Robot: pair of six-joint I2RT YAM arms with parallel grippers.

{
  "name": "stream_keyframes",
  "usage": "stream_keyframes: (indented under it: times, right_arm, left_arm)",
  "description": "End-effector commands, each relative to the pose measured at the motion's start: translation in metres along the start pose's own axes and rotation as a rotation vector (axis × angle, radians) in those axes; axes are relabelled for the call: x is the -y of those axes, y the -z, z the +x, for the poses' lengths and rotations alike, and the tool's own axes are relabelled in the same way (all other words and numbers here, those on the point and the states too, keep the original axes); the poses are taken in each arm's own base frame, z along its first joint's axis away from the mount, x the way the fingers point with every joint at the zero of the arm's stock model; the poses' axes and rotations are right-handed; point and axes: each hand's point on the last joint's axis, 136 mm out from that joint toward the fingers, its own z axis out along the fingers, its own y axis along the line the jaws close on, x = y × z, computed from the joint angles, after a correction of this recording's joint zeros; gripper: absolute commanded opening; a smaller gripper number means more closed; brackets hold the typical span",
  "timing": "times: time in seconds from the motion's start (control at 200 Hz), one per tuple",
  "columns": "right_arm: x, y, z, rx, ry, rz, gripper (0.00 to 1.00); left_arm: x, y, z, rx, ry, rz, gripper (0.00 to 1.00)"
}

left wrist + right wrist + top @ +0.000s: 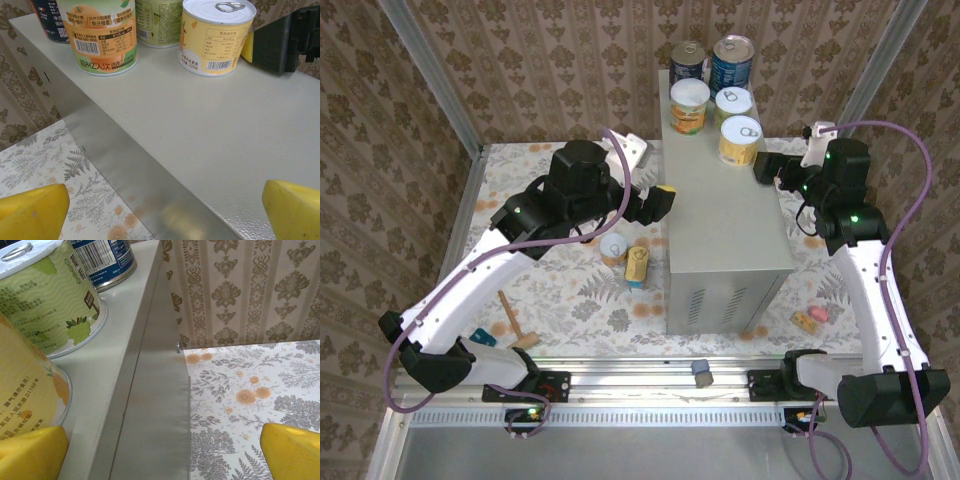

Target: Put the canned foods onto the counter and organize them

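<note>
Five cans (690, 105) on the counter (725, 230), two on the table (560, 300)
Both stand wide open and empty: the left gripper (663, 203) at the counter's edge, the right gripper (767, 168) beside a yellow can (740, 140); we judge the left should next reach down for the short can (613, 247) or flat tin (638, 265)

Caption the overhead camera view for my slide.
Five cans grouped at the far end of the counter; two tins wait on the table.

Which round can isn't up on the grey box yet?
The pale-lidded can on the table left of the box, beside the flat tin. The other five round cans stand on the box's top.
</note>
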Motion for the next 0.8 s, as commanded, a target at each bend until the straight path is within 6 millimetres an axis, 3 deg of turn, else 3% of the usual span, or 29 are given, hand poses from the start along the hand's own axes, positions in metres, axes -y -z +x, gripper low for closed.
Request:
stream_keyframes:
  times: [0.0, 0.79]
  right_arm:
    - [-0.002, -0.004, -0.008, 0.011, -0.009, -0.013, 1.00]
    - [-0.001, -0.015, -0.001, -0.012, -0.021, -0.022, 1.00]
  left_arm:
    - [-0.005, 0.002, 0.001, -0.005, 0.015, -0.016, 1.00]
    - [-0.006, 0.003, 0.005, -0.008, 0.020, -0.019, 1.00]
